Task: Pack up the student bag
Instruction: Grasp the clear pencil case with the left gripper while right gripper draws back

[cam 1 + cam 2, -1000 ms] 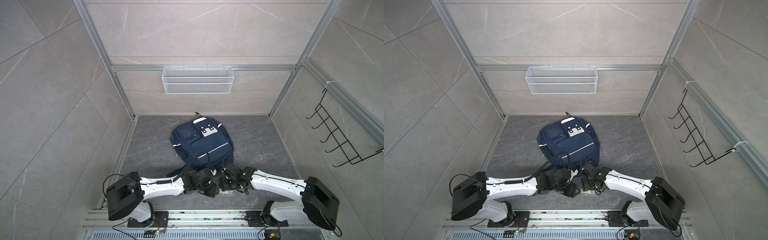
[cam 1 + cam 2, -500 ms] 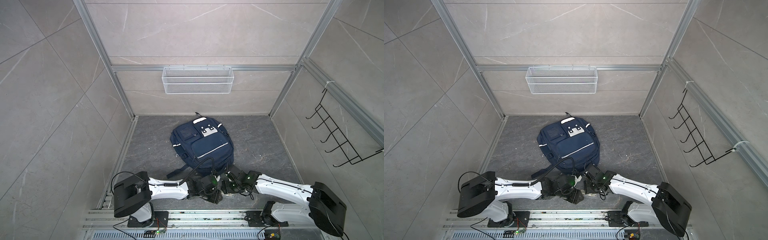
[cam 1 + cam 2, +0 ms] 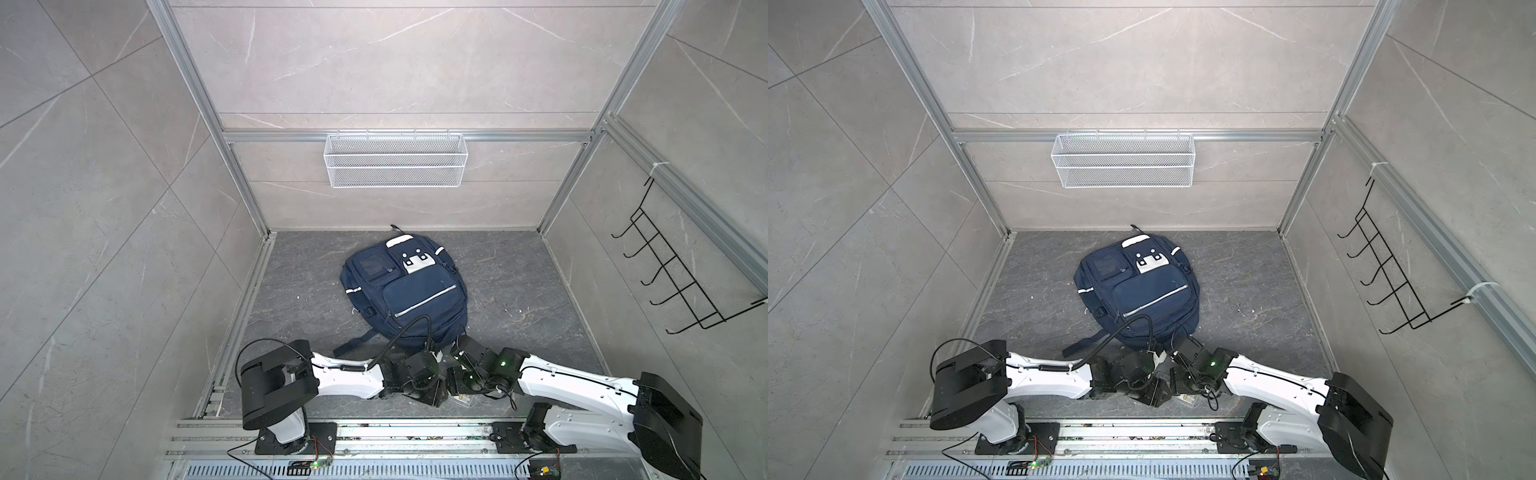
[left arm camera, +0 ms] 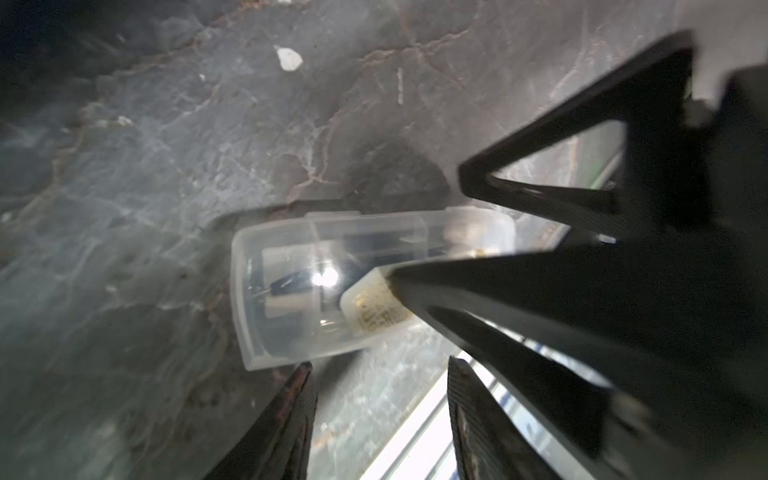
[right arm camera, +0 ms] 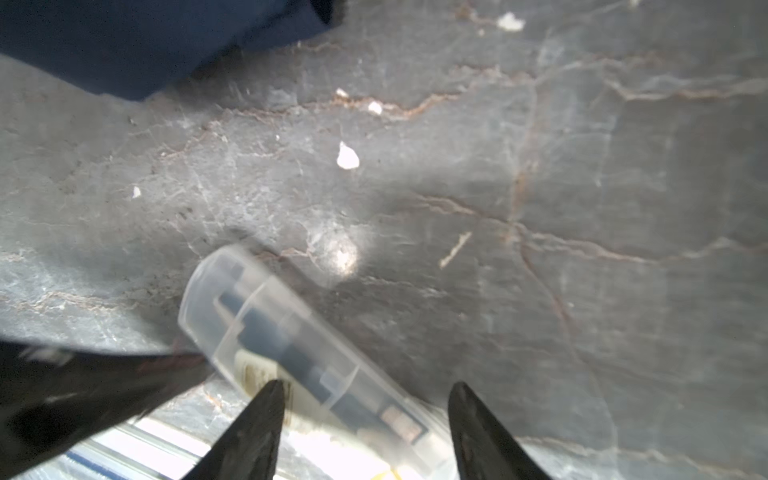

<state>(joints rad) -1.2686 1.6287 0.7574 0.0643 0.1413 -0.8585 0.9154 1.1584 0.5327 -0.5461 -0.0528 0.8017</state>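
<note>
The student bag (image 3: 405, 291) (image 3: 1138, 286), a navy backpack with a white patch and silver stripes, lies flat and closed in the middle of the floor. A corner of it shows in the right wrist view (image 5: 124, 41). A clear plastic case (image 4: 316, 286) (image 5: 282, 332) holding dark items lies on the floor near the front edge (image 3: 463, 400). My right gripper (image 5: 365, 388) (image 3: 457, 384) is open and straddles the case's end. My left gripper (image 4: 378, 370) (image 3: 436, 401) is open, with its tips just short of the case. The right gripper's fingers (image 4: 498, 291) cross the case in the left wrist view.
A white wire basket (image 3: 395, 160) hangs on the back wall, and a black hook rack (image 3: 673, 286) on the right wall. Metal rails (image 3: 374, 432) run along the front. A dark bag strap (image 3: 353, 343) trails toward the left arm. Small white crumbs (image 5: 347, 158) dot the floor.
Both grippers have moved from the bag's near edge toward the front rails and lower to the floor. The bag has not moved. Both stay open as before.
</note>
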